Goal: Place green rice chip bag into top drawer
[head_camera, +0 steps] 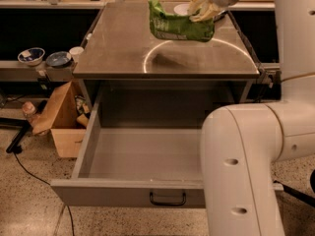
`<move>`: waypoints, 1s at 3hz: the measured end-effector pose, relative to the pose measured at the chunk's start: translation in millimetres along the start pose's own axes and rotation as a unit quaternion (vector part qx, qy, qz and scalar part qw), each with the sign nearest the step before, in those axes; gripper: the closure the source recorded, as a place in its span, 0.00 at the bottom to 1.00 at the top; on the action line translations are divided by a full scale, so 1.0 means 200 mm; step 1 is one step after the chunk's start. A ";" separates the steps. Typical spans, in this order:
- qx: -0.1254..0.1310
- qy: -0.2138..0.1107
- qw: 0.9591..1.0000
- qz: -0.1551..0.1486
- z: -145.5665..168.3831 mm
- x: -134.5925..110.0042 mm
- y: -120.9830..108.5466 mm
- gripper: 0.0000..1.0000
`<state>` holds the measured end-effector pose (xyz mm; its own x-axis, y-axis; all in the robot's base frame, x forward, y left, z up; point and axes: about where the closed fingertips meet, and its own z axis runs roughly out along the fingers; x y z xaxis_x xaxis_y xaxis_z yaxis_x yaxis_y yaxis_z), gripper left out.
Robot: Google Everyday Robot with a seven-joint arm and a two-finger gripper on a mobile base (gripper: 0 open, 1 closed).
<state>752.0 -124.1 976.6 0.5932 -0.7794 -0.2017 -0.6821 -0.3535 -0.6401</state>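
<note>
The green rice chip bag (178, 26) hangs in the air above the steel counter top (123, 53), held at its right end. My gripper (203, 9) is shut on the bag, above the counter's back right part. The bag's shadow falls on the counter below it. The top drawer (138, 154) is pulled fully open under the counter, its grey interior bare, with a small dark handle (168, 198) on the front panel. My white arm covers the drawer's right side.
A white bowl (182, 8) stands at the counter's back, partly behind the bag. An open cardboard box (61, 119) sits on the floor to the left of the drawer. Bowls and a cup (47, 58) rest on a low shelf at left.
</note>
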 end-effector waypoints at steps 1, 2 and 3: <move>0.021 -0.041 0.999 -0.020 -0.06 -0.02 0.03 1.00; 0.021 -0.041 0.999 -0.020 -0.06 -0.02 0.03 1.00; 0.028 -0.059 0.997 -0.040 -0.08 -0.06 0.02 1.00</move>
<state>735.6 -124.3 987.3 0.6933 -0.6822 -0.2322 -0.6079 -0.3806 -0.6969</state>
